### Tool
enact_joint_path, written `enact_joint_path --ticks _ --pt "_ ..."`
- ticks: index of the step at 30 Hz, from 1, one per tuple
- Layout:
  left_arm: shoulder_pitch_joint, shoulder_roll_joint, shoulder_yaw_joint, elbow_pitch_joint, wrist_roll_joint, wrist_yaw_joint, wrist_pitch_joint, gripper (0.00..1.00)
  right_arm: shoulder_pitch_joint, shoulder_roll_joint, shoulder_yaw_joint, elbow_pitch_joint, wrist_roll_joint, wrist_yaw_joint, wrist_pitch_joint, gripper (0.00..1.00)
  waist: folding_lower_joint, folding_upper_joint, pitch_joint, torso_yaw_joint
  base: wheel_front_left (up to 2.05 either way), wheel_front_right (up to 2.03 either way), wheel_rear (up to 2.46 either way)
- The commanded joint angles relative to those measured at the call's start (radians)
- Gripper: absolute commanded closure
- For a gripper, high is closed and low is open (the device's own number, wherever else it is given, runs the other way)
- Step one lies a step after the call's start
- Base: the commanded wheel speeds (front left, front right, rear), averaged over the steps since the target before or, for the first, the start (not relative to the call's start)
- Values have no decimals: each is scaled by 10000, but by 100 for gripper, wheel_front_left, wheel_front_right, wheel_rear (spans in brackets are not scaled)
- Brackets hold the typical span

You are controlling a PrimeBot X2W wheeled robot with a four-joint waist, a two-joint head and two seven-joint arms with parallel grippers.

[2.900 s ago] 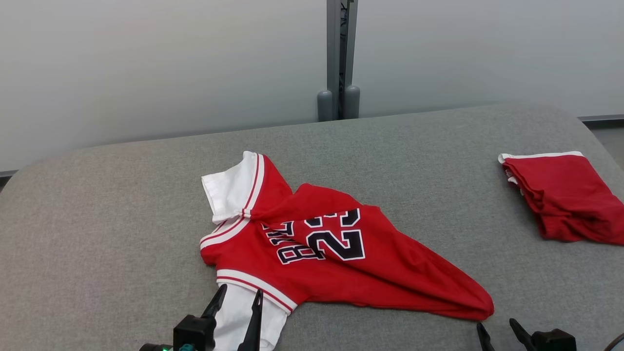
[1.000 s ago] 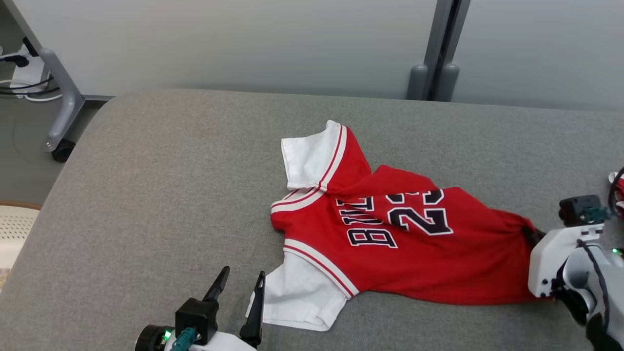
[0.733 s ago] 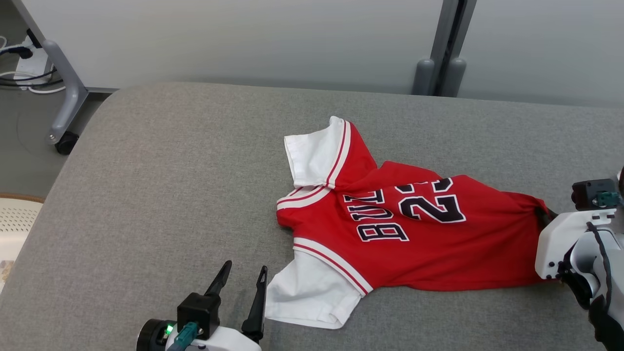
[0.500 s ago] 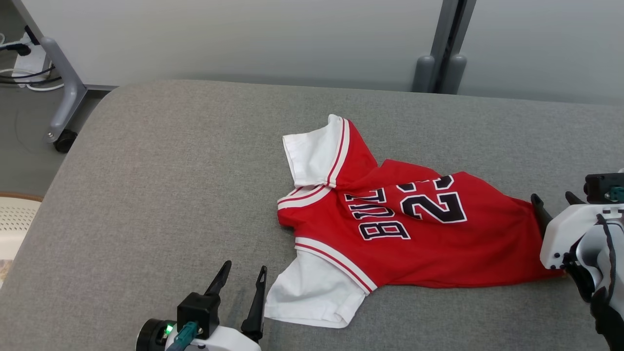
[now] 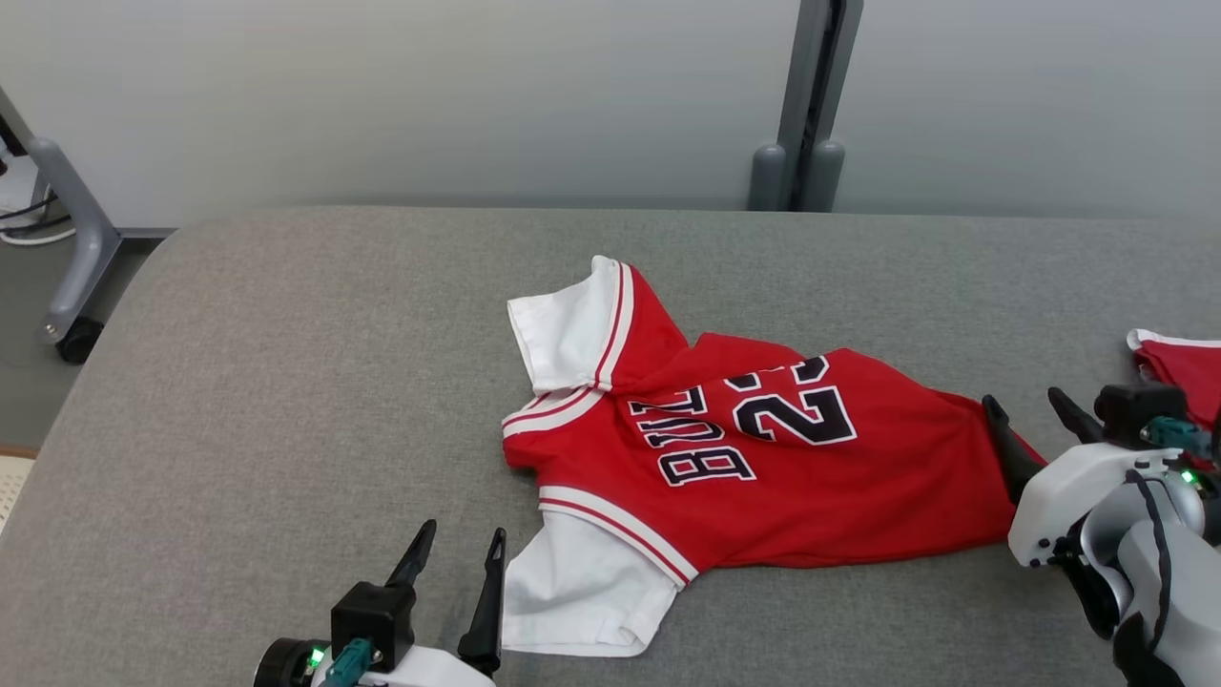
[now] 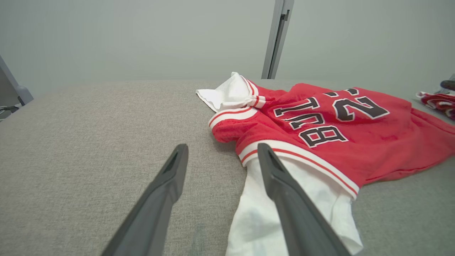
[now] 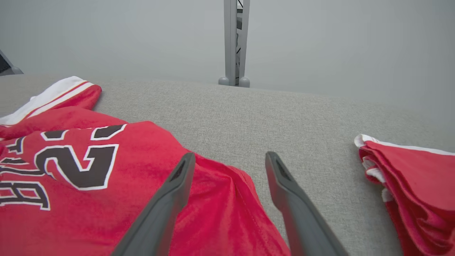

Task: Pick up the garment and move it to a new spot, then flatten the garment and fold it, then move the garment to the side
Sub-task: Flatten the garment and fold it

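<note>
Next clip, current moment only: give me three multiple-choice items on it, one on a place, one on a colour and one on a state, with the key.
1. Where does the folded red garment lie relative to the jersey?
A. on top of it
B. to the robot's right of it, apart
C. to the robot's left of it

2. What colour are the jersey's sleeves?
A. black
B. blue
C. white

3. How is the right tool?
A. open, at the jersey's hem
B. shut on the jersey
C. shut on the folded garment

Key:
1 B: a strip of bare grey table shows between the two in the right wrist view.
2 C: both sleeves are white, joined to the red body by striped trim.
3 A: its two fingers stand apart with no cloth clamped between them.
</note>
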Motion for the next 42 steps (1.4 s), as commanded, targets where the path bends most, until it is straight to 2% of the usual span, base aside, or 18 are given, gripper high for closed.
enact_joint_path --ticks 1,3,7,8,9,14,19,23,29,42 --pt "141 62 45 -4 -89 68 -58 0 315 -162 -172 -506 -107 -2 -95 0 0 -1 -201 -152 0 0 0" --pt "149 53 71 -14 -118 71 -72 0 778 -252 -750 -1510 -412 -2 -89 0 0 -1 -319 -235 0 0 0" --pt "293 41 159 -36 -189 83 -94 0 2226 15 -2173 -3640 -1241 0 -87 0 0 -1 -500 -369 0 0 0" --pt "293 41 159 -36 -189 83 -94 0 2226 15 -2173 -3640 -1241 0 -87 0 0 -1 -500 -369 0 0 0" --pt "322 37 186 -46 -216 85 -98 0 2536 120 -2522 -4137 -1481 0 -88 0 0 -1 -539 -403 0 0 0" --pt "485 -2 300 -71 -260 87 -143 0 4250 970 -3717 -6252 -2732 0 -88 0 0 -1 -738 -523 0 0 0" --pt "661 -71 450 -64 -322 69 -160 0 5380 1750 -4215 -7536 -3481 0 -89 0 0 -1 -925 -588 0 0 0" --pt "835 -89 561 -98 -277 30 -164 0 6031 2124 -4317 -8182 -3733 0 -26 0 0 -1 -1068 -591 0 0 0" --pt "1151 -130 837 -422 -89 -3 -170 0 6604 2321 -4501 -8752 -3862 -2 68 0 0 -1 -1210 -588 0 0 0" --pt "1566 -277 1202 -792 299 -139 -173 0 6655 2331 -4486 -8709 -3570 0 164 0 0 -1 -1289 -518 0 0 0"
